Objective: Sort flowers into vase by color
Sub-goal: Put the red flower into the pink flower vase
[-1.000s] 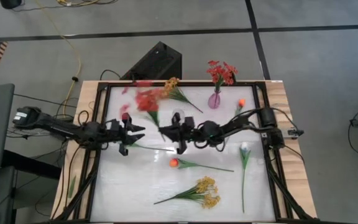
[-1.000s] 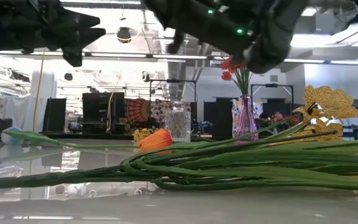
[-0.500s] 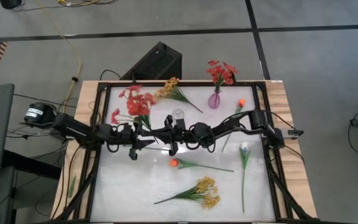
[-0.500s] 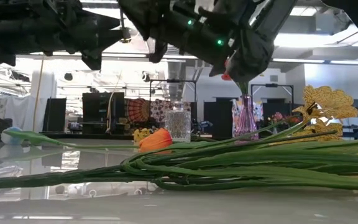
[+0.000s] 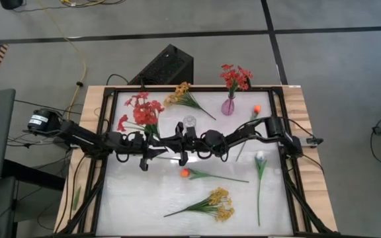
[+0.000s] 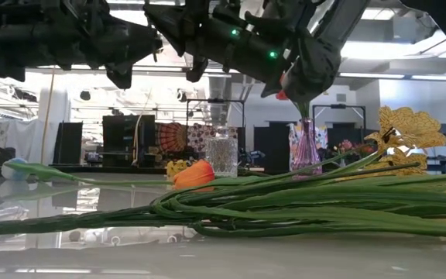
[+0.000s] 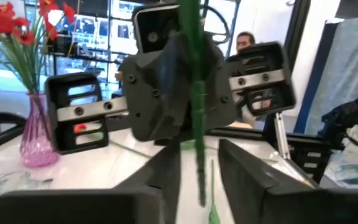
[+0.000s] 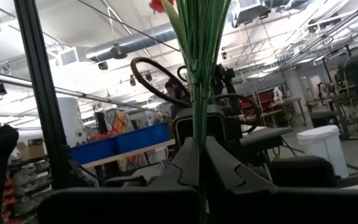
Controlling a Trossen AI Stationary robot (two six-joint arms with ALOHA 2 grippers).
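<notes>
- My right gripper [image 5: 181, 148] hangs over the middle of the table, its fingers closed tight on the green stem of the red flower spray [image 5: 141, 110]. In the right wrist view the stem [image 8: 197, 68] runs straight up out of the pinch [image 8: 197, 152].
- My left gripper [image 5: 148, 153] faces the right one, just beside it on the same stem. Its fingers [image 7: 244, 177] are part-way open and straddle the stem [image 7: 194, 93]. I can see a gap on each side, so it has no grip on anything.
- The red blossoms sit above and beyond the left gripper, toward the table's far edge.
- The clear glass vase [image 5: 189, 123] stands just beyond the right gripper's fingers. The pink vase [image 5: 228, 106], which holds red flowers [image 5: 235, 77], stands farther back and off to the right arm's side.
- Below the two grippers, on the near side, an orange tulip [image 5: 185, 172] lies flat on the table. A yellow spray [image 5: 219, 203] lies nearer again.
- A white tulip [image 5: 260, 157] lies beside the right arm, well clear of its gripper. A second orange tulip [image 5: 257, 109] lies behind that arm, near the pink vase.
- Another yellow spray [image 5: 180, 92] lies at the far edge, beyond both grippers and beside the red blossoms.
</notes>
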